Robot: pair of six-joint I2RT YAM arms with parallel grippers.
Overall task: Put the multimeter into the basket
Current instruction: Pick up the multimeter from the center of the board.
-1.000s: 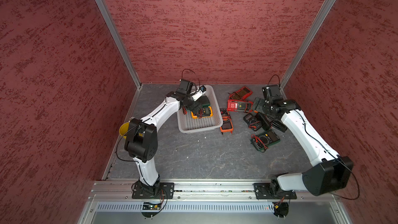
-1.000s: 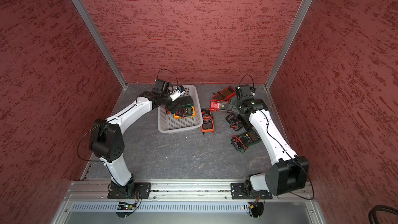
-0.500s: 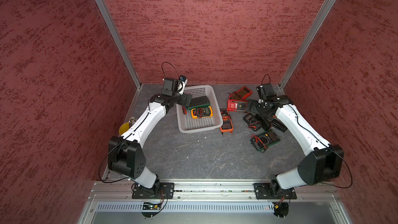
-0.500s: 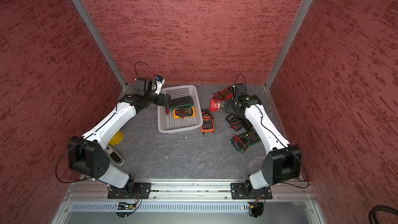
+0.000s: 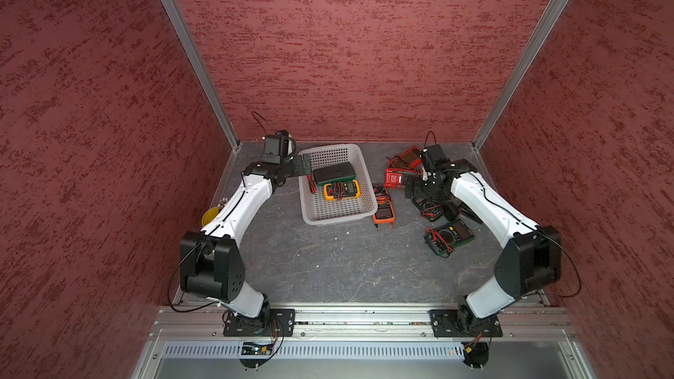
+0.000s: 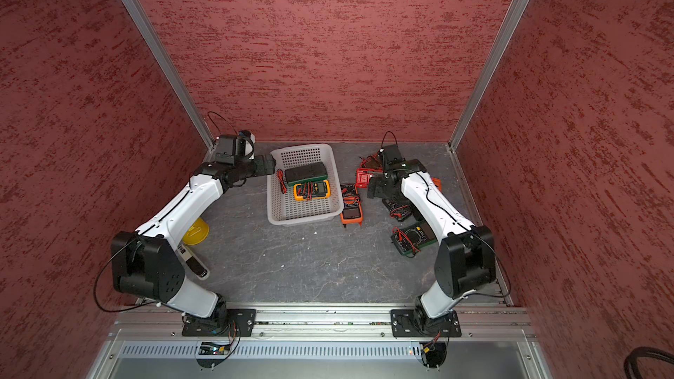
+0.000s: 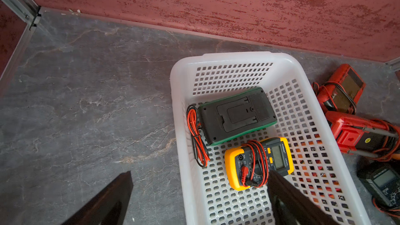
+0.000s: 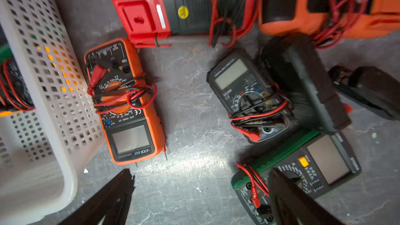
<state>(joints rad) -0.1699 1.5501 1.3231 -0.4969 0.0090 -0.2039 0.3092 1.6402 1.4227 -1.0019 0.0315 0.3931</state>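
Two arms flank a cluttered table with the sorting part done. At far left a yellow cup (image 6: 196, 231) stands by the wall, apart from the work. The left gripper (image 7: 199, 173) hangs empty, jaws spread wide, over the left rim of the basket (image 5: 339, 219).

Inside the basket lie a green-edged multimeter (image 7: 237, 115), face down, and a yellow multimeter (image 7: 259, 163), face up. A loose bundle of leads (image 7: 195, 135) rests along the left wall.

An orange multimeter (image 8: 127, 104) lies just beside the basket's right wall, on the table and wound in its own red and black leads. The blurred right wrist view does not settle whether the two touch. Beyond it sits a red multimeter.

The right gripper (image 8: 201, 170) hovers above this pile, jaws apart and holding nothing. A black multimeter (image 8: 244, 91) and a green multimeter (image 8: 324, 159) lie close beneath it.

The trouble ahead is likely crowding. A finger lowered between the orange multimeter and the basket wall could shove the basket or fail to seat. In the tighter pile, trailing leads could snag a neighbour and drag it along. A grip on the wound leads rather than the case could slip on the way across.
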